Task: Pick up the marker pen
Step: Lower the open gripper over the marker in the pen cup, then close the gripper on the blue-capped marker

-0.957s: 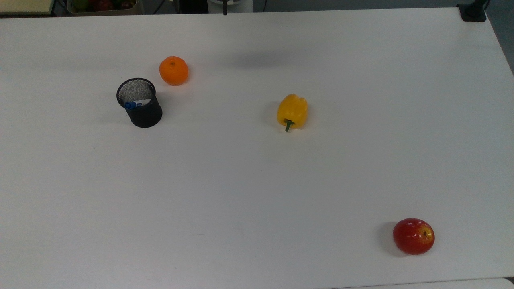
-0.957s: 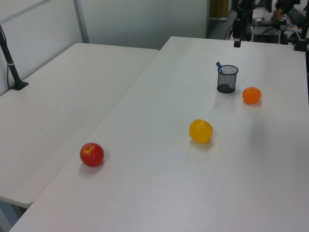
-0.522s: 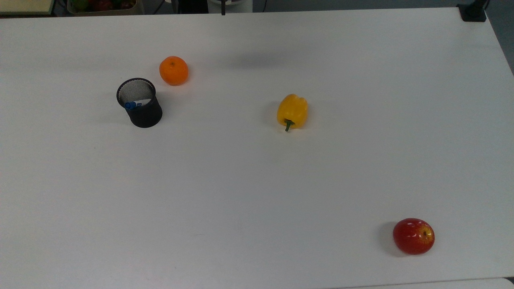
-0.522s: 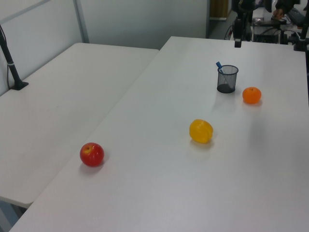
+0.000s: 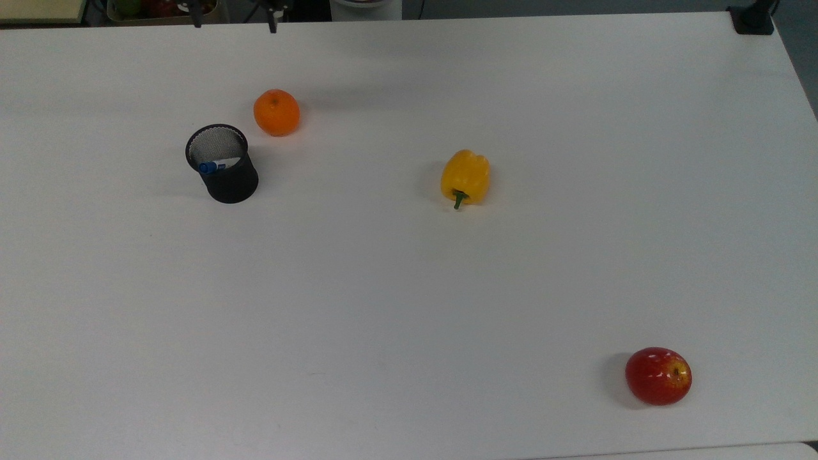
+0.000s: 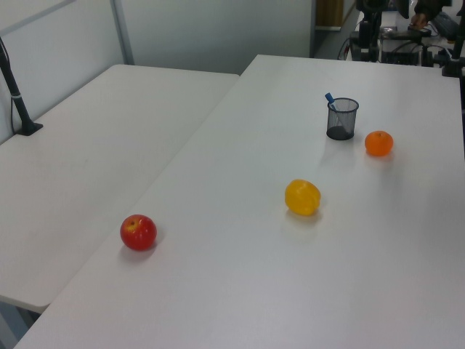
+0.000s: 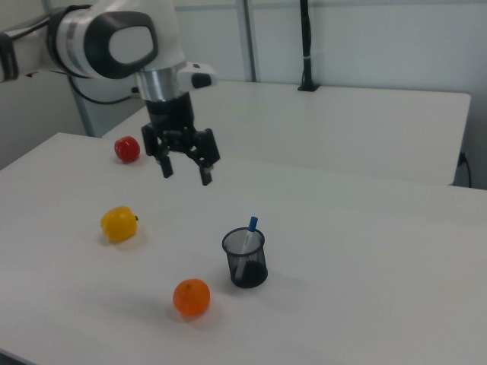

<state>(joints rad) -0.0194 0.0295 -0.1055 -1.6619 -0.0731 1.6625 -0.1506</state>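
Since the earlier frame we see 2 fingertips where 1 dark tip showed at the top view's upper edge, now further toward the top view's left. In the right view our gripper (image 7: 185,172) hangs with fingers spread apart, holding nothing, above bare table (image 7: 365,251) between the apple (image 7: 127,149) and the mesh cup (image 7: 245,258). The marker pen (image 7: 249,235) stands tilted in that cup, blue cap up, with the orange (image 5: 276,112) near and the yellow pepper (image 5: 465,178) well apart.
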